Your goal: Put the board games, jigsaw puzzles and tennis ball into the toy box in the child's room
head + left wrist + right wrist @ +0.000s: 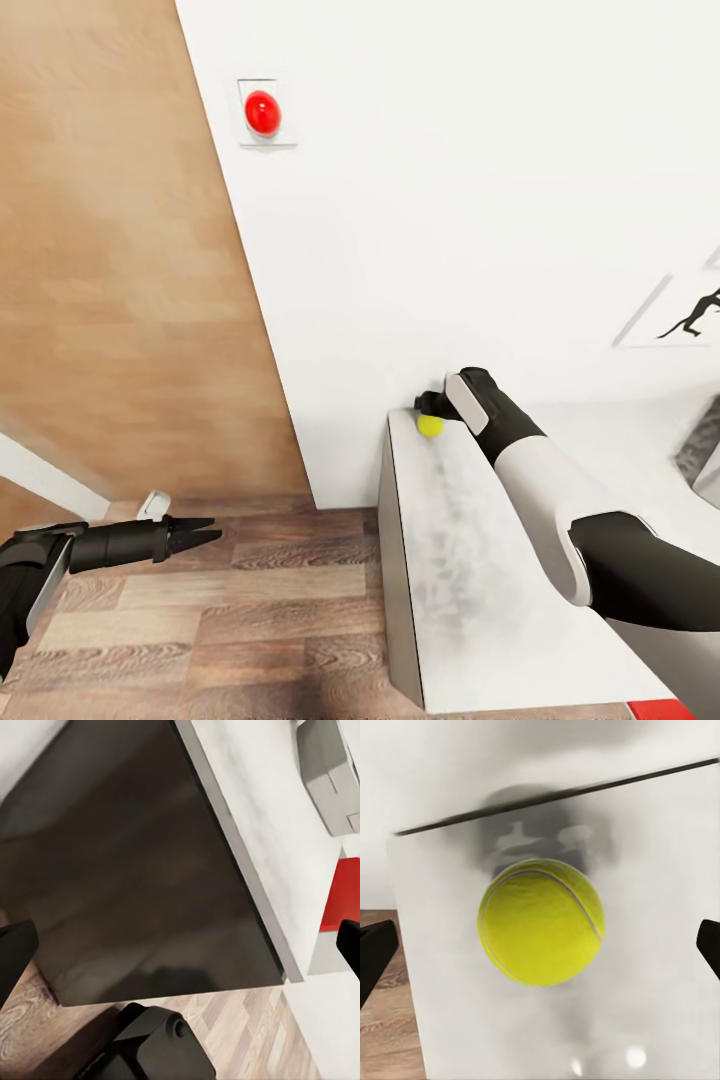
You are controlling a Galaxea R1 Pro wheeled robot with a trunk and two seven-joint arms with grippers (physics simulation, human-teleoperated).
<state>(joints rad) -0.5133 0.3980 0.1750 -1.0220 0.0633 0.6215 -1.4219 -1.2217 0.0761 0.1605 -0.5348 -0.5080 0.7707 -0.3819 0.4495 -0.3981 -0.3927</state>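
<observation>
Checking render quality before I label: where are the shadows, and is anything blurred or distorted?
Right wrist view: a soft dark shadow lies on the table behind the tennis ball, which is sharp. Head view: wide-angle tilt slants the wall; the right pincer sits at the ball. Left wrist view: the table's end panel is dark and smeared.

My right gripper [540,945] has its fingers spread wide of the tennis ball [541,921], with bare table [470,560] top on both sides of it. The white wall [450,200] stands close behind the ball, closing off that side. My left gripper [195,535] hangs over open wood floor [230,620], beside the table's end panel.
</observation>
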